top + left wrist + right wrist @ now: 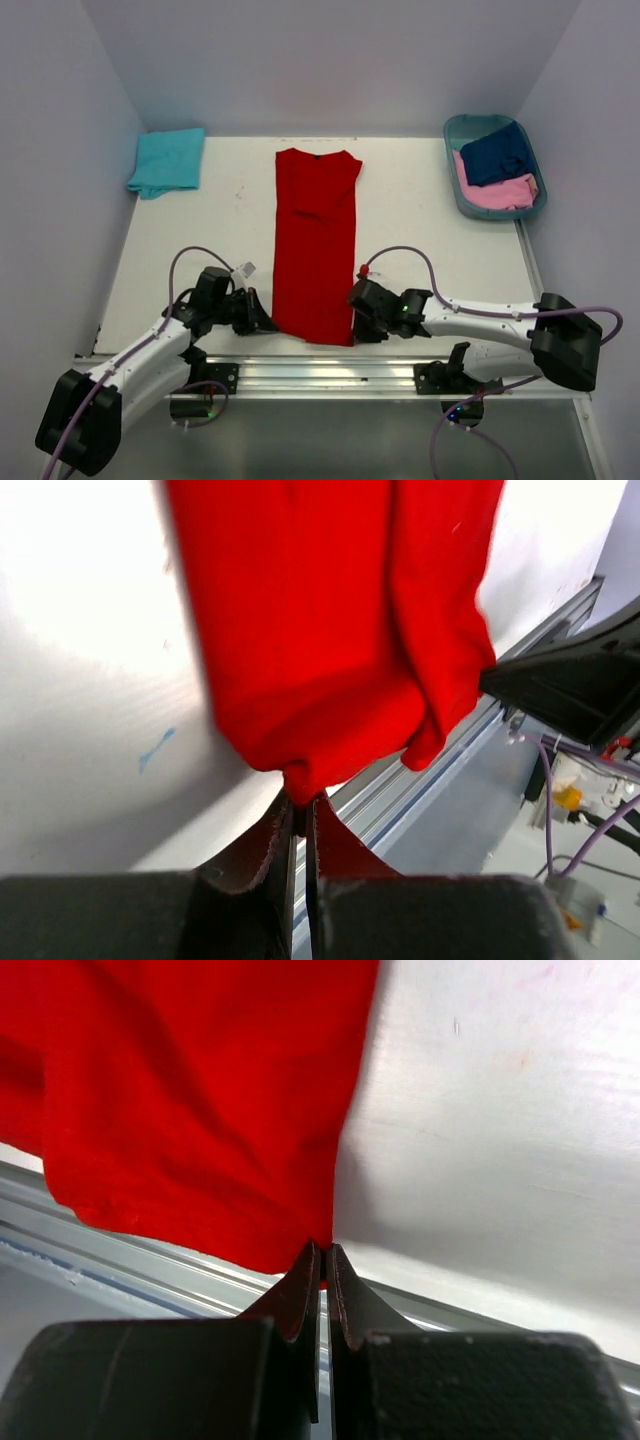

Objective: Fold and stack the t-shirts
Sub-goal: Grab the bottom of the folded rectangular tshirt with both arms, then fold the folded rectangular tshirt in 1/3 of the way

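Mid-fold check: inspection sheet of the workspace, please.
Surface: white table, one small blue mark.
Job's things: large red cloth t-shirt folded narrow, lengthwise at centre; folded turquoise cloth tee far left; navy tee and pink tee in teal plastic oval basket, far right.
Clutter: nothing seen.
Hands: left hand and right hand each shut on the red t-shirt's near hem.
Cables: purple cables loop above both arms.
Surroundings: pale walls; metal rail at near edge.
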